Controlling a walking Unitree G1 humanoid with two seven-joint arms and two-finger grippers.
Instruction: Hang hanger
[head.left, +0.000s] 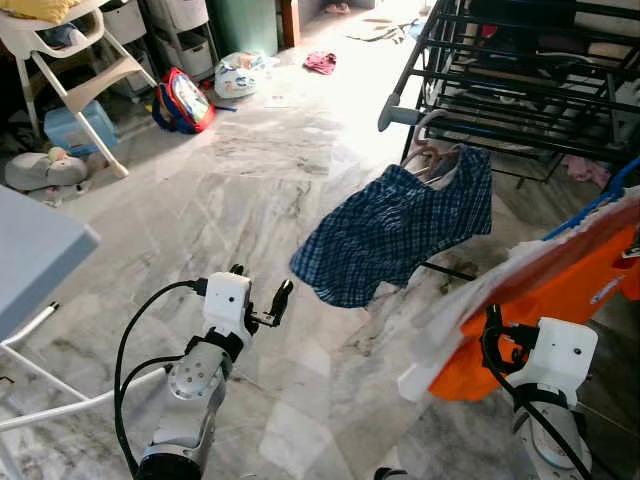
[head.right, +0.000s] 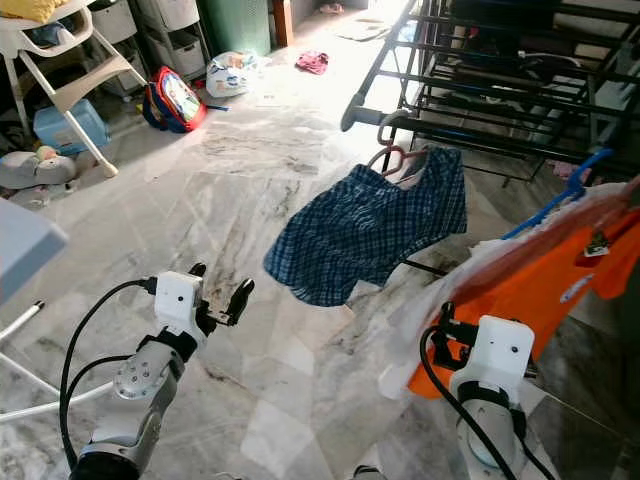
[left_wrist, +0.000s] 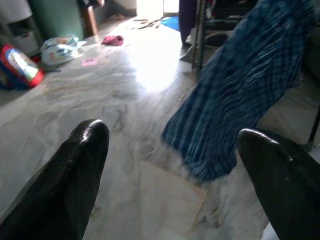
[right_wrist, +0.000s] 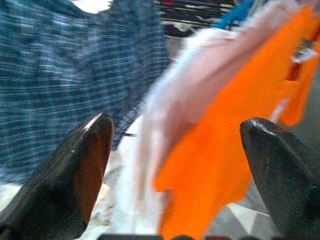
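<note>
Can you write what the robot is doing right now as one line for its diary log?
task: hang hanger | left gripper: open, near blue checked shirt on drying rack | right gripper: open, facing orange garment | floor: marble

The floor (head.left: 260, 190) is polished marble – pale with grey veins, glossy where light falls at twelve o'clock. The checked shirt (head.left: 395, 230) is soft woven cloth in blue and white, matt. At three o'clock the orange garment (head.left: 560, 290) looks like smooth, thin fabric beside a pale cloth (head.left: 470, 300). The drying rack (head.left: 520, 70) is dark painted metal tubing. Both left gripper (left_wrist: 170, 165) fingers (left_wrist: 75, 170) are shiny black plastic – the arm housings white and silver.
</note>
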